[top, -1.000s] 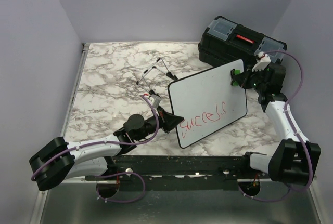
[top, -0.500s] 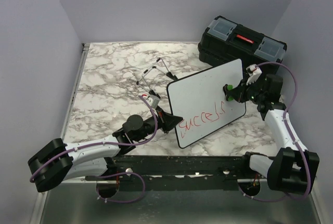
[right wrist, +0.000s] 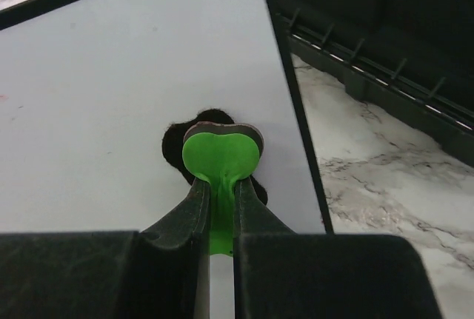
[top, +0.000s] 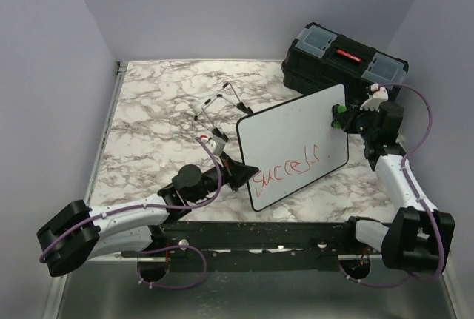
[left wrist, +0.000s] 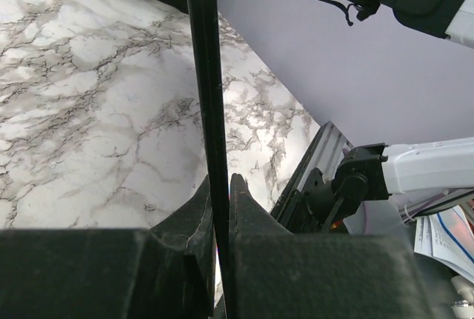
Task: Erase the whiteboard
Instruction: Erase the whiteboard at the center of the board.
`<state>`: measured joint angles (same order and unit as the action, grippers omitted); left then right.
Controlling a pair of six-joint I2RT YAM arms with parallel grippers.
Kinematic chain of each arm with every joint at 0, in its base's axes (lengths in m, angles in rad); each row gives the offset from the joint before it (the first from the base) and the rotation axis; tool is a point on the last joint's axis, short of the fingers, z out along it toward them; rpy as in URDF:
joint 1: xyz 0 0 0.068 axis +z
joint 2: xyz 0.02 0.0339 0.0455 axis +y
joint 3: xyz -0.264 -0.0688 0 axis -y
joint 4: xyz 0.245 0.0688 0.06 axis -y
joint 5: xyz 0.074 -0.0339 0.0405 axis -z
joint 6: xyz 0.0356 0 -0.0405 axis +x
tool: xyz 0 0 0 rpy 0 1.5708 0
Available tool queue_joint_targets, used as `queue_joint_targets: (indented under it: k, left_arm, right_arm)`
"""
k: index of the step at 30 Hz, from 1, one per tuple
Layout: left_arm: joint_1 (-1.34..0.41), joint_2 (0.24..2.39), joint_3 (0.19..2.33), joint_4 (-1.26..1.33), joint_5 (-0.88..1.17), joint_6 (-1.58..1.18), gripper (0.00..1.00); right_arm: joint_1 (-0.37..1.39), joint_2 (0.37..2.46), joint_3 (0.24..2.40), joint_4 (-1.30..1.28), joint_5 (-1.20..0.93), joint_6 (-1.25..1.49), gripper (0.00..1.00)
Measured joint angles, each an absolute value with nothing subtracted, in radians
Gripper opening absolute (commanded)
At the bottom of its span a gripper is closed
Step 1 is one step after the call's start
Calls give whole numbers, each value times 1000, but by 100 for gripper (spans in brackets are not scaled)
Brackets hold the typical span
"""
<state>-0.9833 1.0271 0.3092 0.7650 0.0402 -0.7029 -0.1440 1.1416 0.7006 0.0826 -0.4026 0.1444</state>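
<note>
Tilted whiteboard (top: 290, 132), red handwriting (top: 285, 167) near lower edge

A black toolbox (top: 326, 67) stands at the far right corner of a marble-patterned table (top: 159, 123), with two grey lidded compartments on top and a red handle between them. To the left of the toolbox, well apart from it, a thin black wire stand (top: 221, 103) lies on the marble. Plain lavender walls (top: 244, 8) rise behind the toolbox and to both sides of it.
</note>
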Motion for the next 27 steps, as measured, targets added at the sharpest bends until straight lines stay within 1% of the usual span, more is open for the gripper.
queue_joint_targets:
  k: [2,4,9,13,17,20,22,27]
  left_arm:
    - [-983,1021,304,765,39,-701,0]
    - [-983,1017,300,765,39,-701,0]
    - [-983,1015,299,765,26,-720,0]
    - [-979,1016,299,765,-7,-723,0]
    - [-979,1016,299,767,-12,-718,0]
    - [-982,1016,299,767,-9,-718,0]
    - [-982,1016,299,766,-10,-720,0]
    - [-982,1016,299,766,-10,-726,0]
  right_arm:
    - [-144,1151,700,84,-369,149,1]
    - [-146,1153,700,81,-389,137,1]
    - [-123,1168,701,15,-595,41,1]
    - [9,1137,700,-53,-700,-43,1]
    - [143,1079,698,-64,-805,-80,1]
    - [171,1069,702,-45,-812,-71,1]
    - [171,1087,726,-35,-778,-52,1]
    - [178,1167,879,-11,-670,1,1]
